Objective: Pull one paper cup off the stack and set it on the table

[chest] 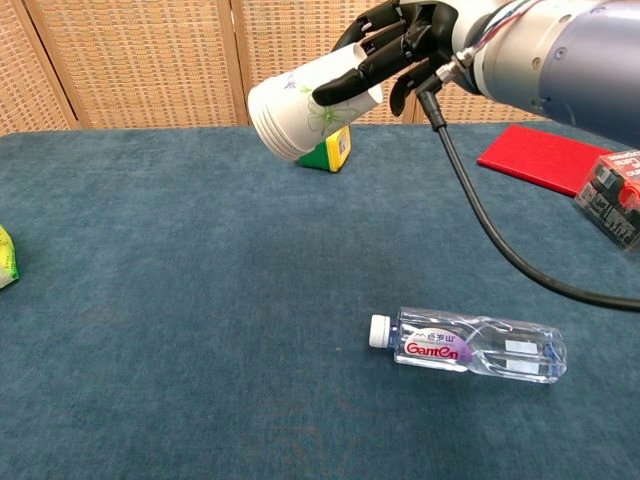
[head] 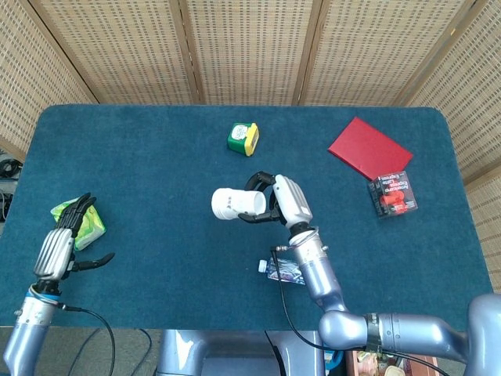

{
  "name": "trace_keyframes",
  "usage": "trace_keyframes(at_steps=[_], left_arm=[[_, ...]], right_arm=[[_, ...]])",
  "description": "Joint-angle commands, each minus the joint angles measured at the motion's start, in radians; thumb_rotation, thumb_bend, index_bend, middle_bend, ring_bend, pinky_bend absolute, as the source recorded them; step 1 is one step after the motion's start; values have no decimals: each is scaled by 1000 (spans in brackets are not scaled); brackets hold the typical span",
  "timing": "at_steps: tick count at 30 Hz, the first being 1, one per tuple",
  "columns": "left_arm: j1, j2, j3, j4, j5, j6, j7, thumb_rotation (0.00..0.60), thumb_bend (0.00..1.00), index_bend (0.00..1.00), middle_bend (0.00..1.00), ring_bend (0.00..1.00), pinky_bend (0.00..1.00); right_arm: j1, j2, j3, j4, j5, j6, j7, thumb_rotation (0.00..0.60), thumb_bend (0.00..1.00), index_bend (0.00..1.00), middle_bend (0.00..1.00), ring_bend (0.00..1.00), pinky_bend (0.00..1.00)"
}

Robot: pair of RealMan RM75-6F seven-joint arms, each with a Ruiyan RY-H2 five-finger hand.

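Across the blue table (head: 156, 157) we are seeing several things lying around our working spot: a clear water bottle (chest: 470, 345) is lying on its side in the lower middle of the chest view, a green and yellow tape measure (head: 243, 138) is sitting above centre in the head view, a red booklet (head: 368, 147) and a small red and black box (head: 392, 194) are resting toward the upper right, and a green and yellow packet (head: 78, 222) is lying at the left edge. Near centre of the head view our right hand (head: 283, 200) is holding the stack of paper cups (head: 232, 204) above the cloth, fingers wrapping around its narrow end; the tape measure is showing just behind it in the chest view. We are seeing the stack tilted on its side, wide rims pointing toward the left of the frame, white with a faint green leaf print, several rims showing nested. At lower left our left hand (head: 61, 249) is hovering beside the packet, fingers apart and gripping nothing.
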Motion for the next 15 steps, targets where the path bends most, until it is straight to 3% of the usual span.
trace_keyframes(at_steps=[1,6,7,8,15], left_arm=[[-42,-26,-25,-12,-27,-55,-61,600,174,11,0,0,0],[-81,-70,-55,-21,-97,-137,-208,600,174,124,0,0,0],[-91,-85,-67,-17,-117,-159,-268,600,174,149,0,0,0],[-106,-118,-98,-26,-177,-213,-415,600,174,170,0,0,0],[-153,-179,-129,76,-167,-281,-612,600,174,253,0,0,0]], right_arm=[[12,-3,10,11,14,0,-9,600,172,744,616,478,713],[29,-4,18,24,29,-1,-25,600,172,744,616,478,713],[33,-6,20,27,33,-1,-27,600,172,744,616,478,713],[39,-5,20,35,41,-8,-32,600,172,744,616,478,713],[49,-4,23,61,55,-22,-29,600,172,744,616,478,713]])
